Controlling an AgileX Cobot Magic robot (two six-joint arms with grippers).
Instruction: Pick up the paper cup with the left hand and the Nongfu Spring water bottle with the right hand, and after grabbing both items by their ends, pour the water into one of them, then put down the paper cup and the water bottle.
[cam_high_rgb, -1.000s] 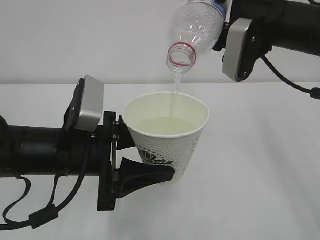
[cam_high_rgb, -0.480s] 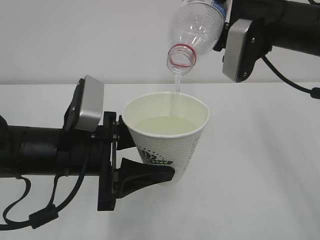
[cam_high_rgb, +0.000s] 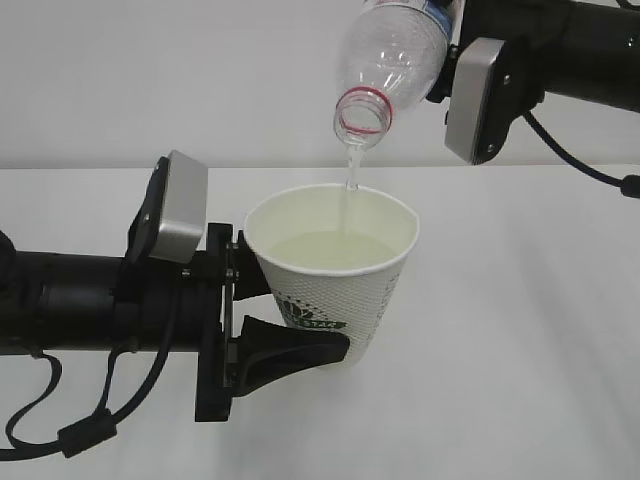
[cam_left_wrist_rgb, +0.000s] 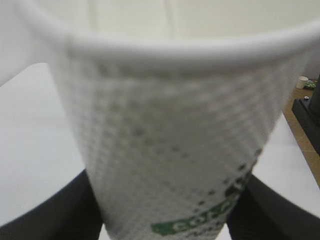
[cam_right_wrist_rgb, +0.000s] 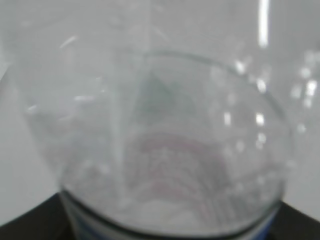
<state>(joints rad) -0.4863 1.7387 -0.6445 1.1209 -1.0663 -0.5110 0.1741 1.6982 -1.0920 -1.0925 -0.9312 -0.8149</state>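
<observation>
The white paper cup (cam_high_rgb: 335, 275) with its green logo is held upright above the table, my left gripper (cam_high_rgb: 262, 322) shut on its lower wall. In the left wrist view the paper cup (cam_left_wrist_rgb: 165, 125) fills the frame between black fingers (cam_left_wrist_rgb: 50, 210). The clear Nongfu Spring water bottle (cam_high_rgb: 390, 60) is tipped mouth-down over the cup, its red neck ring just above the rim. A thin stream of water (cam_high_rgb: 351, 172) falls into the cup, which holds water (cam_high_rgb: 325, 250) about halfway up. My right gripper is hidden behind its grey block (cam_high_rgb: 480, 95), shut on the bottle (cam_right_wrist_rgb: 160, 130).
A white table (cam_high_rgb: 520, 350) spreads under both arms, with a plain pale wall behind. A dark piece of equipment (cam_left_wrist_rgb: 310, 115) stands beyond the table's right edge in the left wrist view.
</observation>
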